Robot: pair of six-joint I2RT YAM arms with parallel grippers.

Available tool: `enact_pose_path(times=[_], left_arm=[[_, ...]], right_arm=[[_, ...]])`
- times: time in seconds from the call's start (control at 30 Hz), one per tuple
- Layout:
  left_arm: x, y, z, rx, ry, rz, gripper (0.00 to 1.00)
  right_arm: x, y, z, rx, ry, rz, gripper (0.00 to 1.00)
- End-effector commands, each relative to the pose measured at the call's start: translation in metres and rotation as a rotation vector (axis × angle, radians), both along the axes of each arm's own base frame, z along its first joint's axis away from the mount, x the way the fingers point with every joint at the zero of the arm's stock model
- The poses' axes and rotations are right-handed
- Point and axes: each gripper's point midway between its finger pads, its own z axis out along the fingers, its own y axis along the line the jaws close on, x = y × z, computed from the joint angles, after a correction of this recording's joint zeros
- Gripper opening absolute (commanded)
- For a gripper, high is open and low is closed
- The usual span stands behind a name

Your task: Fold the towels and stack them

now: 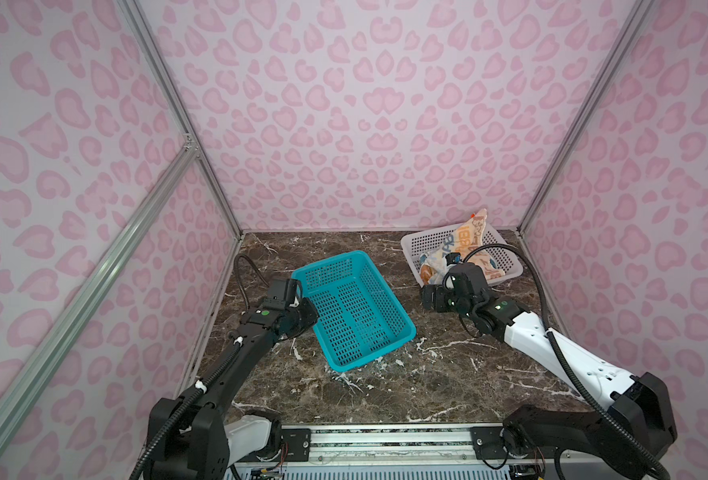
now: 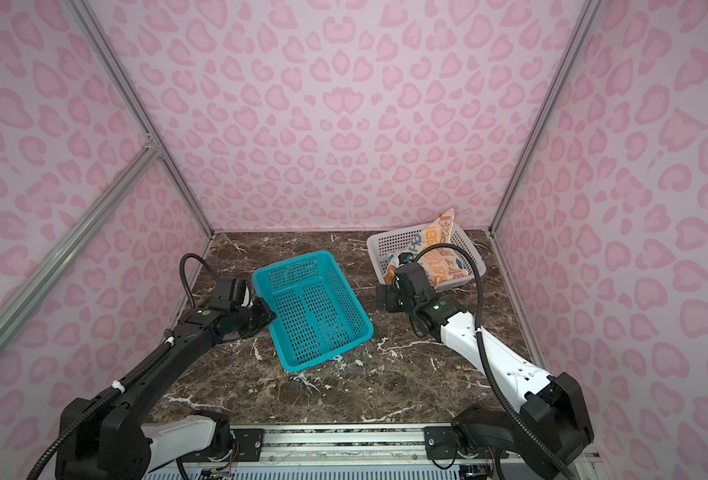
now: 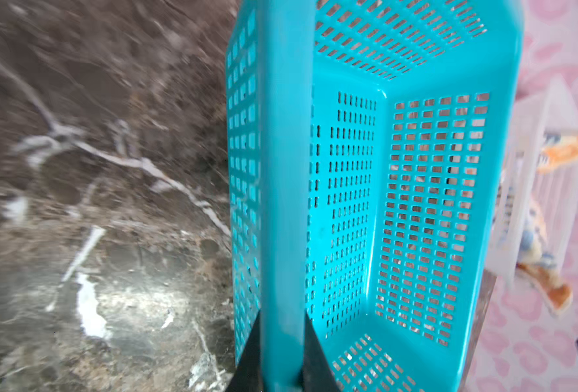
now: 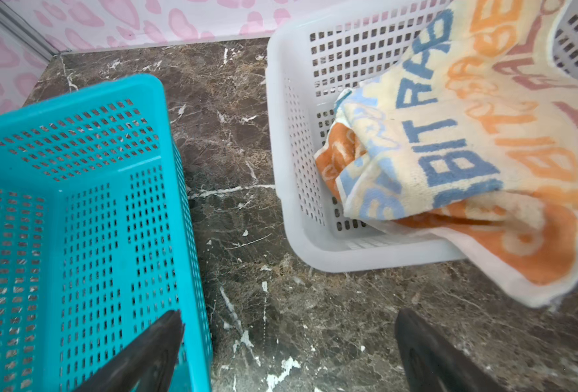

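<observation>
A teal basket (image 1: 356, 316) sits on the brown table (image 1: 385, 395), a bit left of the middle. There is only bare plastic inside it. The left gripper (image 3: 282, 356) is pinching the rim on the basket's left side. One black finger is inside the rim and one is outside, and both press on the plastic.

A white basket (image 1: 427, 243) sits in the far right corner of the table. A strip of bare table lies between the two baskets.

The towels are in the white basket, all bunched up. The cream towel (image 4: 450, 142) lies on top. It has big blue and orange letters on it. The orange towel (image 4: 535, 244) is under it, and part of it hangs out over the near rim. One towel corner pokes up above the far rim, but I cannot tell which towel it is.

The right gripper (image 4: 287, 339) hangs over the bare table between the two baskets, near the white basket's near left corner. Its fingers are spread wide and hold nothing. It is close to the towels but apart from them.
</observation>
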Motion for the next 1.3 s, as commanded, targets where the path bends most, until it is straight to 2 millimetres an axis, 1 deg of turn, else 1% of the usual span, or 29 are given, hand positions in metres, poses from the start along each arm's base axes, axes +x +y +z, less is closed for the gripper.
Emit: enact_pose_path(times=[0.0,0.1,0.17,0.23,0.33,0.5,0.63,0.73,0.83,0.97,1.1,1.2,1.23,1.27], left_arm=[[0.027,0.033,0.031,-0.048,-0.11,0.242,0.03],[0.035,0.066,0.041,-0.06,-0.152,0.435,0.03],[0.039,0.083,0.043,-0.075,-0.174,0.55,0.03],[0.045,0.097,0.042,-0.091,-0.179,0.651,0.03],[0.05,0.114,0.033,-0.113,-0.167,0.779,0.03],[0.055,0.145,0.031,-0.091,-0.175,0.946,0.03],[0.063,0.161,0.024,-0.06,-0.156,1.004,0.03],[0.074,0.169,0.019,-0.053,-0.136,1.007,0.03],[0.081,0.175,0.013,-0.038,-0.11,1.016,0.03],[0.086,0.175,0.011,-0.046,-0.099,1.015,0.08],[0.086,0.175,0.007,-0.041,-0.085,1.024,0.19],[0.084,0.173,0.002,-0.043,-0.06,1.018,0.29],[0.083,0.172,0.0,-0.045,-0.056,1.016,0.33],[0.083,0.172,-0.001,-0.046,-0.054,1.015,0.41]], right_arm=[[0.005,0.013,0.003,0.019,-0.017,0.022,1.0],[0.008,0.025,0.001,0.014,-0.008,0.042,1.0],[0.008,0.036,0.001,0.012,0.0,0.067,1.0],[0.009,0.047,0.0,0.004,0.01,0.092,1.0],[0.008,0.059,0.0,-0.008,0.012,0.12,1.0],[0.007,0.069,-0.004,-0.008,0.022,0.146,1.0],[0.005,0.066,-0.009,-0.021,0.025,0.144,1.0],[0.005,0.06,-0.009,-0.039,0.026,0.132,1.0],[0.004,0.054,-0.008,-0.031,0.025,0.113,1.0],[0.005,0.049,-0.003,-0.016,0.018,0.102,1.0],[0.005,0.045,0.003,-0.003,0.013,0.097,1.0],[0.005,0.042,0.005,0.003,0.011,0.093,1.0],[0.006,0.041,0.005,0.002,0.011,0.087,1.0],[0.005,0.039,0.004,-0.001,0.015,0.084,1.0]])
